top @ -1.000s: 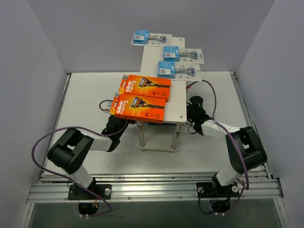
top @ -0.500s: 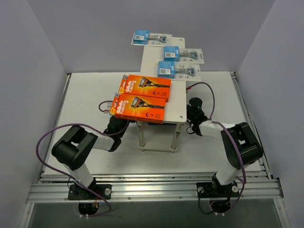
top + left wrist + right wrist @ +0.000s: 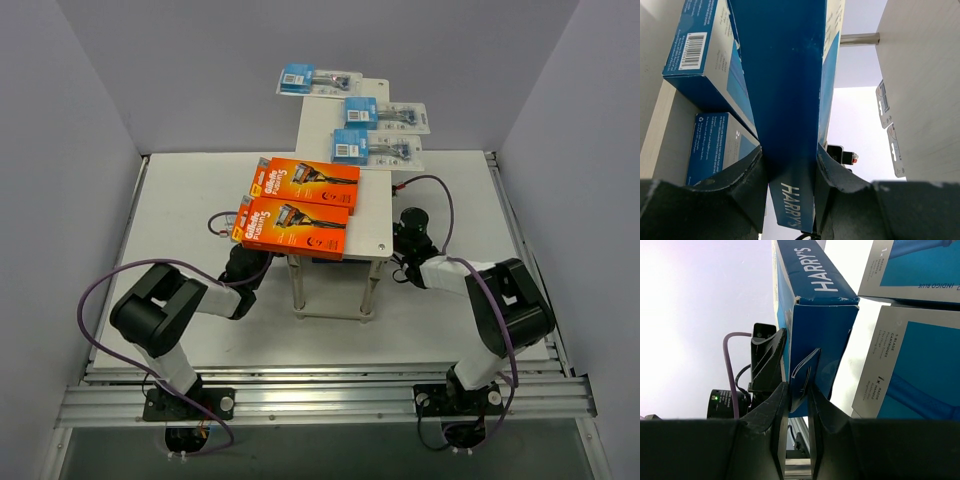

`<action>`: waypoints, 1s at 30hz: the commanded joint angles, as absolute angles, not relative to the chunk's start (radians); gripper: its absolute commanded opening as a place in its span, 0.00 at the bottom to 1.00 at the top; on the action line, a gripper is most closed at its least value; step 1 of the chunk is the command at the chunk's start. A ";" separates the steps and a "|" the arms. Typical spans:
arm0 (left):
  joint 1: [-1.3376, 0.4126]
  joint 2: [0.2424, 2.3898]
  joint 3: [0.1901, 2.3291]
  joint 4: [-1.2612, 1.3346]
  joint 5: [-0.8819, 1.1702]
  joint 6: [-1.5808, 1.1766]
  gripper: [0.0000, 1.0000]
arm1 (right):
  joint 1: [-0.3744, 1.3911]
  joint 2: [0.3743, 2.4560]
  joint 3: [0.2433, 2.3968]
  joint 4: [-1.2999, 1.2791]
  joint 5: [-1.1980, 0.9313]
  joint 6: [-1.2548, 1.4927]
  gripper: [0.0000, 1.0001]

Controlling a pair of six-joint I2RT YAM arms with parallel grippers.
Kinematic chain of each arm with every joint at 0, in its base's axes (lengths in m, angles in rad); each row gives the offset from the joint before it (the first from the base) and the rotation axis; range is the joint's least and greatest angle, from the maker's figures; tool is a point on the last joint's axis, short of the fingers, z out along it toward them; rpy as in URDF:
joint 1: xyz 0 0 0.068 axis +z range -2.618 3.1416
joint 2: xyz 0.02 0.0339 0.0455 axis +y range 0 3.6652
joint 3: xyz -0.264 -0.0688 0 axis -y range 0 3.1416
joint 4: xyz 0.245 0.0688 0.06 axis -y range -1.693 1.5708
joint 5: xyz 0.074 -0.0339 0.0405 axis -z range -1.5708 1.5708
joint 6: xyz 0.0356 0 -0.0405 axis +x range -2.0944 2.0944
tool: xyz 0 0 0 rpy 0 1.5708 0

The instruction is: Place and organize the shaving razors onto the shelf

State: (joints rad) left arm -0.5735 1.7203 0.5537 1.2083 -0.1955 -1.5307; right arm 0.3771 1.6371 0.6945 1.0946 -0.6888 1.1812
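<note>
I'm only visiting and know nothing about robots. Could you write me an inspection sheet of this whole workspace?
Surface: white table bearing the shelf.
Job's things: two orange boxes and three blister packs on the shelf top; blue boxes beneath it.
Clutter: nothing seen.
End effectors: left end effector shut on a Harry's box; right end effector pinching its end flap.
Cables: purple cables loop over the table.
Surroundings: plain grey walls.

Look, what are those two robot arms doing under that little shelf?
Both arms are reaching in under the top of the shelf. The left gripper and the right gripper are each clamped on the same blue Harry's box, coming at it from opposite sides, next to other blue-and-white boxes down there. Up on top lie two orange packs and three blister packs.
</note>
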 commanded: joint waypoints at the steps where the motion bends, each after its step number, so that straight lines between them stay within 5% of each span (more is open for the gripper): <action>1: -0.609 1.727 0.555 1.328 -0.075 -1.536 0.37 | 0.394 1.563 0.715 1.132 -0.741 1.161 0.00; 3: -0.606 1.720 0.545 1.328 -0.069 -1.537 0.94 | 0.387 1.545 0.715 1.108 -0.741 1.152 0.00; 30: -0.462 1.247 0.466 0.750 0.058 -1.287 0.94 | 0.153 1.305 0.661 0.726 -0.818 0.986 0.00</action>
State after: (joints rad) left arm -0.4858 1.3006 0.4713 0.8352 0.0189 -1.3521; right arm 0.1692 1.3655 0.6640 0.7238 -0.7746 1.0214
